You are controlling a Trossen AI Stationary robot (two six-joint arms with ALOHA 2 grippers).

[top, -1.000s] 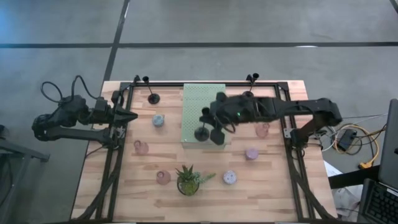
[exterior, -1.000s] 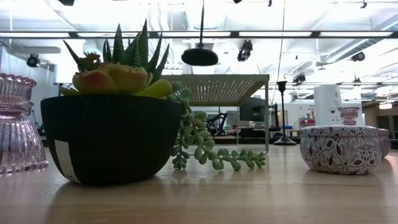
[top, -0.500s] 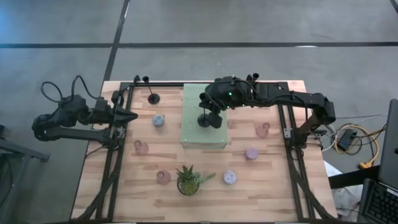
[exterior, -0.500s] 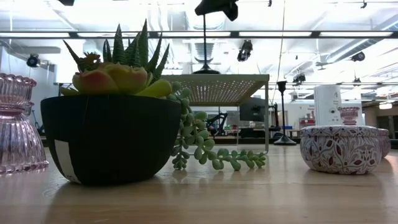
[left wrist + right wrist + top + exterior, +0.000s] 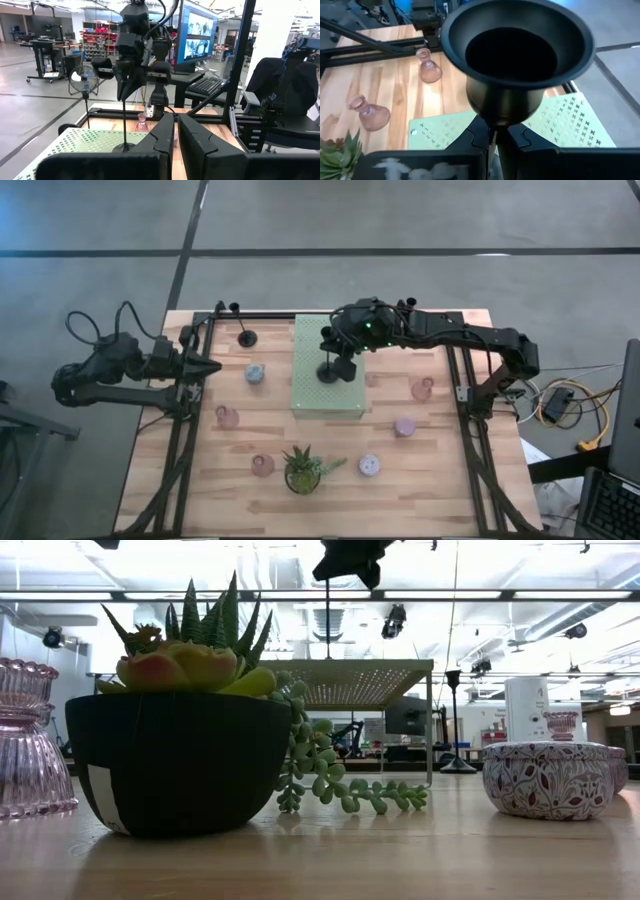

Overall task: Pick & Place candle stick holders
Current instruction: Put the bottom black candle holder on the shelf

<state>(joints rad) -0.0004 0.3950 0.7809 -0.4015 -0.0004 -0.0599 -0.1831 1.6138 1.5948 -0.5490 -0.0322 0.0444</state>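
Observation:
A tall black candle stick holder [image 5: 330,370] stands on the green perforated shelf [image 5: 310,395] mid-table. My right gripper [image 5: 342,350] is shut on it from above. Its cup top [image 5: 517,55] fills the right wrist view, and its stem [image 5: 327,615] shows in the low view. A second black holder [image 5: 246,336] stands on its disc base at the far left, and a third [image 5: 405,306] at the far edge. Squat blue [image 5: 256,373], pink [image 5: 228,416] and lilac [image 5: 404,426] cups sit on the wood. My left gripper [image 5: 210,367] is shut and empty at the table's left. My right gripper pinches the holder's thin stem [image 5: 492,136] between its two fingers, right below the cup top. The fingers come from above, slanting down. The holder stays upright and its disc base [image 5: 123,146] sits on the green shelf.
A potted plant [image 5: 303,470] and a patterned tin [image 5: 370,466] stand near the front edge. More pink cups [image 5: 262,465] [image 5: 422,388] are on the wood. Black frame rails [image 5: 180,430] run along both sides of the table.
My right gripper has carried the black holder toward the table's far edge and down. The holder's base hung clear above the shelf a second ago and now rests on the shelf top, with the holder still upright.

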